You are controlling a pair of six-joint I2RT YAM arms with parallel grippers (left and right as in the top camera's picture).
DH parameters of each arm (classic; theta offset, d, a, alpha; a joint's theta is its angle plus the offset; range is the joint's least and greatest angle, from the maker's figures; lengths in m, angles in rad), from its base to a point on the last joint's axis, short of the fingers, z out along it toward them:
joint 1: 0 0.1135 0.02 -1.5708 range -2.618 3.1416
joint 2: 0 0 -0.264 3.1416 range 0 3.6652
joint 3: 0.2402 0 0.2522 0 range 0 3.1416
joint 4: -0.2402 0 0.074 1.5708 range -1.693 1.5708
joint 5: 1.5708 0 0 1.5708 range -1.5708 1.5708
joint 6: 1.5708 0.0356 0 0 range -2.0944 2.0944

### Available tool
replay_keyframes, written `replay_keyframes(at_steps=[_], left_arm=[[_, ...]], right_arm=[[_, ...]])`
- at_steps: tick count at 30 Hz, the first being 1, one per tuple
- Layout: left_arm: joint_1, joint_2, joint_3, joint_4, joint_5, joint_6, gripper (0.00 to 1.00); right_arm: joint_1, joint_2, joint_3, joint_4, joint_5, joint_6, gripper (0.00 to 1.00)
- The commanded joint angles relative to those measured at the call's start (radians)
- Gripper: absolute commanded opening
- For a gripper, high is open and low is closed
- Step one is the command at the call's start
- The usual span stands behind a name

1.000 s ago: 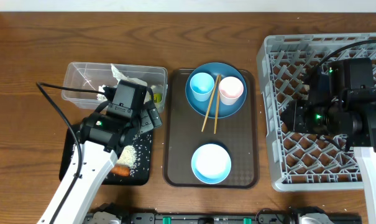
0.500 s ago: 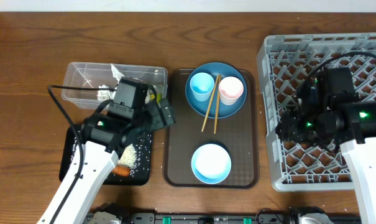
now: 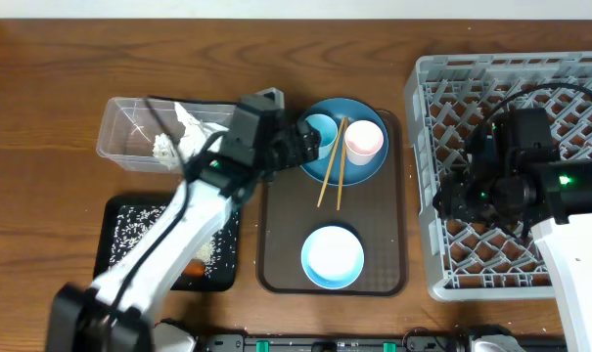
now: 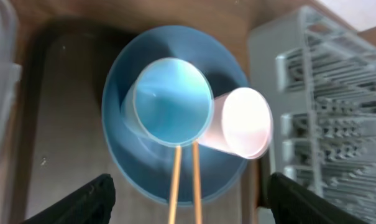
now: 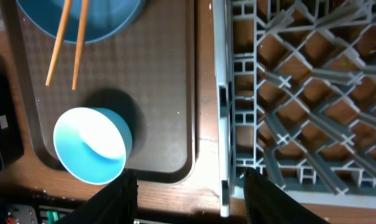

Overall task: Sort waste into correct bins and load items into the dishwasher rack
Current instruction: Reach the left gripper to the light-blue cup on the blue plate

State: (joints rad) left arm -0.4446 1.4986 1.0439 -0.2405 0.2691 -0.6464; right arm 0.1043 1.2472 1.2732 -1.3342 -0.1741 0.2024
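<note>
We hold our left hand (image 4: 189,185) wide open and empty over the light blue cup (image 4: 169,102), likely to grasp it, our right hand (image 5: 189,179) likewise open and empty over the dishwasher rack (image 5: 287,93) edge.

Dark blue plate (image 3: 359,168) mid-worktop near far edge, carrying light blue cup (image 3: 323,132) and pinkish-white cup (image 3: 364,142), both upright; chopsticks (image 3: 332,166) lie between them, overhanging the rim. Bowl (image 3: 333,257) upright near front edge. Grey rack (image 3: 423,88) at right edge. Clear tub (image 3: 129,127) holding napkins (image 3: 183,127) far left; black tray (image 3: 119,244) with rice (image 3: 139,225) and carrot (image 3: 193,266) front left
</note>
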Motion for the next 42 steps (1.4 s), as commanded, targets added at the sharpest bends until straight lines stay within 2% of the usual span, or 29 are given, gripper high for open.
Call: replay_keyframes(at_steps=[1,9,12,17,21,25,34,37,42], left_arm=[[-0.005,0.104,0.007,0.058,-0.019,-0.049,0.80],[-0.005,0.244,0.007,0.238,-0.020,-0.071,0.79],[-0.006,0.260,0.007,0.249,-0.051,-0.074,0.69],[-0.007,0.282,0.007,0.244,-0.072,-0.074,0.66],[-0.007,0.283,0.007,0.246,-0.072,-0.074,0.46],[-0.007,0.283,0.007,0.233,-0.072,-0.074,0.41],[-0.007,0.283,0.007,0.219,-0.071,-0.074,0.12],[-0.007,0.283,0.007,0.216,-0.071,-0.074,0.07],[-0.007,0.277,0.007,0.215,-0.071,-0.074,0.06]], right_arm=[[0.015,-0.005,0.001,0.011,0.014,-0.020,0.54],[0.015,-0.005,0.000,0.011,0.014,-0.036,0.54],[0.015,-0.005,-0.003,0.010,0.014,-0.048,0.53],[0.015,-0.005,-0.014,0.011,0.014,-0.048,0.54],[0.015,-0.005,-0.014,0.011,0.021,-0.051,0.54],[0.015,-0.005,-0.014,0.010,0.021,-0.051,0.54],[0.015,-0.005,-0.014,0.006,0.021,-0.051,0.55],[0.015,-0.005,-0.014,0.006,0.021,-0.051,0.55],[0.015,-0.005,-0.014,0.006,0.021,-0.051,0.57]])
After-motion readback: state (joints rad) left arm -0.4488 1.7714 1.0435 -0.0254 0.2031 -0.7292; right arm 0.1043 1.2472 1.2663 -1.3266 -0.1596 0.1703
